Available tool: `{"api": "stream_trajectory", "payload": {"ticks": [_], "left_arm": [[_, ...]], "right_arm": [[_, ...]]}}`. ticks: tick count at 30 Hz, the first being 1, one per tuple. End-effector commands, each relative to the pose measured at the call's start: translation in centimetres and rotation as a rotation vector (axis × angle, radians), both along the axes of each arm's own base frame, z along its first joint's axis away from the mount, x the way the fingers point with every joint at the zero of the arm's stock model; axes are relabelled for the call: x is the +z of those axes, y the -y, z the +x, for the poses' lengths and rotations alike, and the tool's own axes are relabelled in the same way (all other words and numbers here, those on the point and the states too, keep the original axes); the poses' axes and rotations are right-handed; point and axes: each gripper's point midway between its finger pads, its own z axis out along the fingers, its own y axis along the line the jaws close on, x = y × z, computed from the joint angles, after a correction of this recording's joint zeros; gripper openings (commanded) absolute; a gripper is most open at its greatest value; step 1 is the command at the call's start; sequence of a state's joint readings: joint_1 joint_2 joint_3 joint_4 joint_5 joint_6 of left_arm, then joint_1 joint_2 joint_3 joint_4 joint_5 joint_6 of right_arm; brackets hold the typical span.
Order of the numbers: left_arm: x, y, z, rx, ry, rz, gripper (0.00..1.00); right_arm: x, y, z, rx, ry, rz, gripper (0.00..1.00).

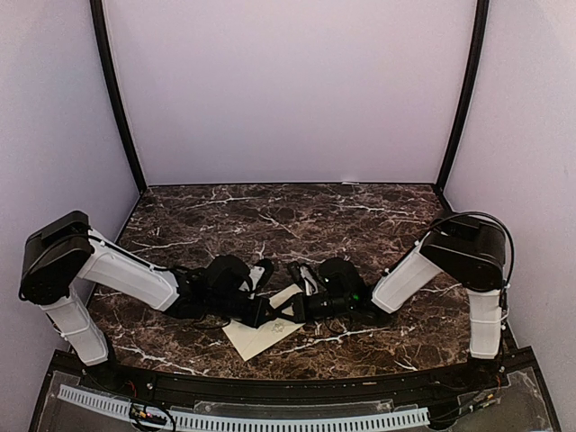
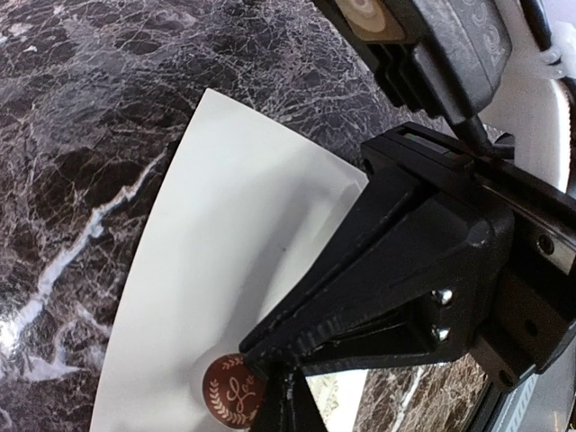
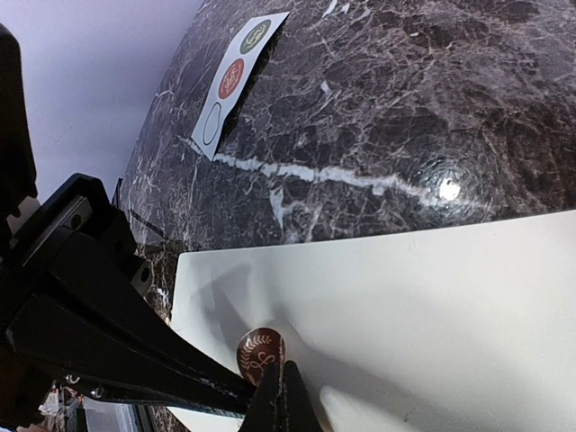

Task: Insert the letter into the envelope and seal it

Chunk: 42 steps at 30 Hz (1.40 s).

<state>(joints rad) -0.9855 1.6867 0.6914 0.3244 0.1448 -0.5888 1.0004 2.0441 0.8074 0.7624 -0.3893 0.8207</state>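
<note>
Touching envelope's (image 3: 405,306) brown sticker (image 3: 261,351): left tool (image 2: 277,400), right tool (image 3: 281,400), both closed.

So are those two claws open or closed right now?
Left gripper: closed, empty, tips at the brown sticker on the envelope.
Right gripper: closed, holding that sticker's edge.

Sticker (image 3: 261,353) on envelope (image 3: 405,306), envelope on table (image 3: 405,90).

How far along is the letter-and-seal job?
Done: no loose letter in view; the envelope lies flat with a brown seal sticker on it, and the sticker strip has one empty circle. In hand: left gripper and right gripper, both shut, tips at the sticker. Left: probably press it down, retract.
</note>
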Motion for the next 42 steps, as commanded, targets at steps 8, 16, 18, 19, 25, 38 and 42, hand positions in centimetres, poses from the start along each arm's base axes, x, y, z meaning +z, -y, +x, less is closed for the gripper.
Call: {"api": "stream_trajectory", "payload": {"ticks": [8,16,18,19,25,38,42], "left_arm": [[-0.5,-1.3,0.0,0.036,0.007,0.012,0.01],[-1.3,-1.3,0.1,0.034,-0.01,0.047,0.01],[-1.7,-1.6,0.0,0.04,-0.019,0.065,0.01],[-1.9,-1.7,-0.1,0.04,-0.025,0.069,0.01],[-3.1,-2.6,-1.0,0.044,-0.072,0.095,0.0],[-2.3,-2.4,-1.0,0.041,-0.064,0.077,0.0],[0.1,-1.8,-0.2,0.034,-0.004,0.04,0.04]], "right_arm": [[-0.5,-0.2,0.3,0.004,0.009,-0.007,0.0],[-0.5,-0.2,0.3,0.003,0.01,-0.01,0.0],[-0.4,-0.2,0.3,0.002,0.011,-0.009,0.0],[-0.2,-0.2,0.3,0.002,0.012,-0.006,0.0],[1.3,-0.2,0.5,0.002,0.039,-0.003,0.0],[6.2,0.6,1.5,-0.022,0.165,-0.039,0.14],[7.1,1.0,1.5,-0.033,0.18,-0.037,0.14]]}}
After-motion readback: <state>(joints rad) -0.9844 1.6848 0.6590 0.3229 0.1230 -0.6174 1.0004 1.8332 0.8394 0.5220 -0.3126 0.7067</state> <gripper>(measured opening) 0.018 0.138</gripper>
